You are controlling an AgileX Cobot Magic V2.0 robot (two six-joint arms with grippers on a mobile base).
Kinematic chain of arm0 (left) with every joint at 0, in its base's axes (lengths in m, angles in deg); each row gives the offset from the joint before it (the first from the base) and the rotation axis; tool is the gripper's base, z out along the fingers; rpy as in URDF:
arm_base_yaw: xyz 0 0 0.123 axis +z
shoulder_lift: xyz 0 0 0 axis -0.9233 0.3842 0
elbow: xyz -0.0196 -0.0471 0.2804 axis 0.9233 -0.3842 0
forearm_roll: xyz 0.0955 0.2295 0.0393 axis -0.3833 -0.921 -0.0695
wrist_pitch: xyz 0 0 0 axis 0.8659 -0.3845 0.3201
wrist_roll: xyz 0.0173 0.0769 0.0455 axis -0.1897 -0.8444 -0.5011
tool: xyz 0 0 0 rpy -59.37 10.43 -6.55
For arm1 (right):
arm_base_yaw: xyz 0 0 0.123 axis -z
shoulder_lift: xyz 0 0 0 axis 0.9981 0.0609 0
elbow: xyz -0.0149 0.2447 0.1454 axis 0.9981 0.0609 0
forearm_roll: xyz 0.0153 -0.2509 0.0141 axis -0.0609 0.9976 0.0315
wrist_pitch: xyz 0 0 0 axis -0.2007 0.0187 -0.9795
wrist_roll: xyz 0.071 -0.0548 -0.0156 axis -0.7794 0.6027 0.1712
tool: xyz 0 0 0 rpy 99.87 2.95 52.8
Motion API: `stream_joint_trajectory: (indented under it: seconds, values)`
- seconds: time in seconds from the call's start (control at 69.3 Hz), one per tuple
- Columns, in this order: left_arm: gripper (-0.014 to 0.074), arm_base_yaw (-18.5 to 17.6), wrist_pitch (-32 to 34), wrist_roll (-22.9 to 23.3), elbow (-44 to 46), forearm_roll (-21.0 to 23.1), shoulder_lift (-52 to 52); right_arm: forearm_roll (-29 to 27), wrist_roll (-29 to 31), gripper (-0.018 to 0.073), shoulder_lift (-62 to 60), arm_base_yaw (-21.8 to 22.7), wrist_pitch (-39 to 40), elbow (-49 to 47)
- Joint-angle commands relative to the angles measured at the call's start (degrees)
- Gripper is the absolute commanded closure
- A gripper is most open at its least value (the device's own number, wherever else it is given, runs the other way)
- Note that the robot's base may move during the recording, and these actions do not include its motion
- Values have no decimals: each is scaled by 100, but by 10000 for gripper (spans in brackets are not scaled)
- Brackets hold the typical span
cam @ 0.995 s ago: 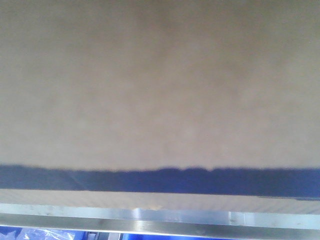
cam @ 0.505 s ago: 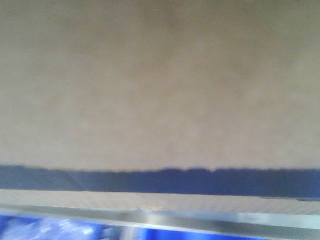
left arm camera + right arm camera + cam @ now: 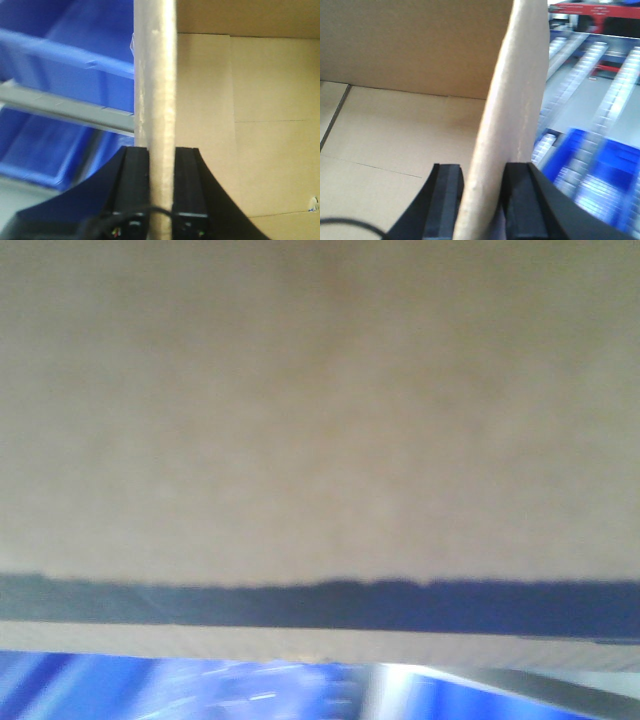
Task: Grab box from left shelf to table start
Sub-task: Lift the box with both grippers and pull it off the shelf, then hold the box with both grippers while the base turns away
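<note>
Your left gripper (image 3: 161,155) is pinched tight on the box (image 3: 250,125) wall, one black finger (image 3: 136,185) on each side of the upright cardboard edge. Right of that wall you're looking into the box, floor seams showing. Off to the left a grey metal rail (image 3: 60,107) slants across between blurry blue bins (image 3: 65,50).

Here I am, matte black throughout.
My left gripper (image 3: 161,152) shows flat, square-tipped fingers (image 3: 136,185) flaring into curved shoulders, a thin black cable (image 3: 150,208) crossing its base; my right gripper (image 3: 482,170) matches.
</note>
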State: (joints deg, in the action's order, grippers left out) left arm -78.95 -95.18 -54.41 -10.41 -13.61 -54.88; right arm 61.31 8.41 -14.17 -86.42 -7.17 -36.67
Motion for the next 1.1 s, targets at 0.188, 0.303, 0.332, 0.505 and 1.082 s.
stream_joint_trajectory:
  seconds: [0.188,0.303,0.332,0.505,1.082]
  values:
    - [697,-9,920,-2,199,-189,72,200,120,503,89,10,900,-174]
    - [697,-9,920,-2,199,-189,72,200,120,503,89,10,900,-174]
    - [697,-9,920,-2,199,-189,72,200,120,503,89,10,900,-174]
    - [697,-9,920,-2,199,-189,72,200,120,503,89,10,900,-174]
    - [697,-9,920,-2,199,-189,72,200,120,503,89,10,900,-174]
